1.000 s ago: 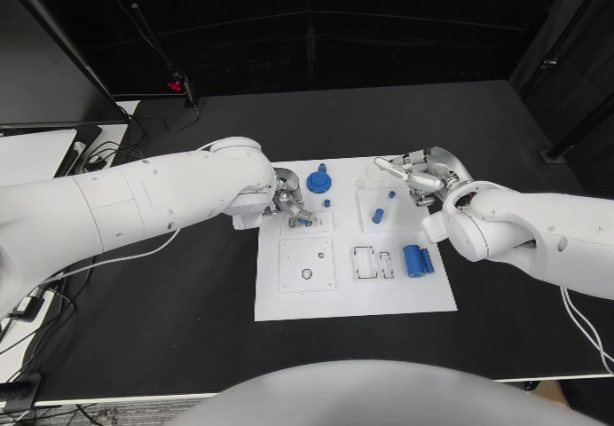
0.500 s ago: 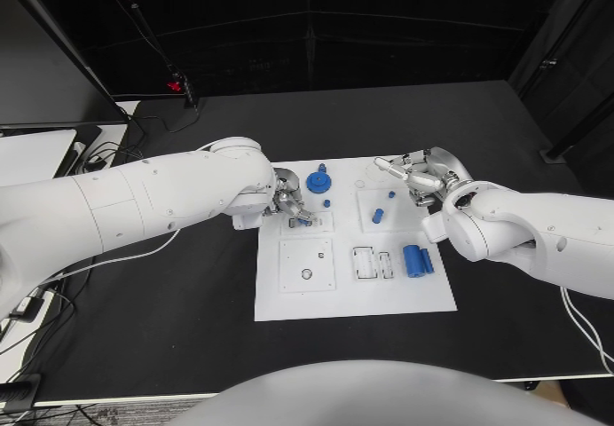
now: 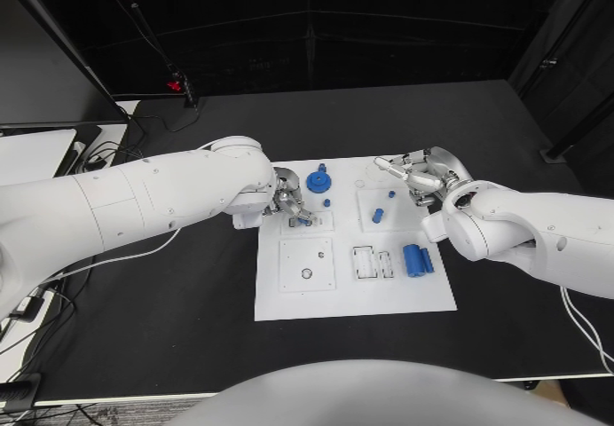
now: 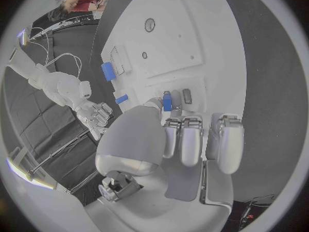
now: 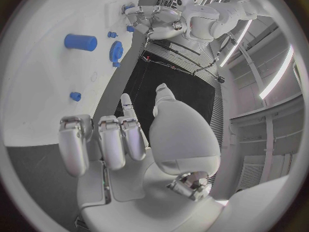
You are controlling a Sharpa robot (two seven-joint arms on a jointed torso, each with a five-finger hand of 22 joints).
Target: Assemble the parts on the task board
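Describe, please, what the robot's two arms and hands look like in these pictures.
Both arms are bulky, smooth, glossy white shells with rounded joints. The left hand and right hand are silver metal, many-fingered, with boxy segmented fingers and a domed, rounded thumb base. Dark seams part the finger segments. No markings show, and no cables can be made out on the arms themselves.

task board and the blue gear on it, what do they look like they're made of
The flat white task board looks like matte plastic or painted sheet: even white, no glare, shallow cut-out recesses. The round blue toothed gear looks like moulded or printed plastic: uniform saturated blue, dull finish. Neither can be told for certain.
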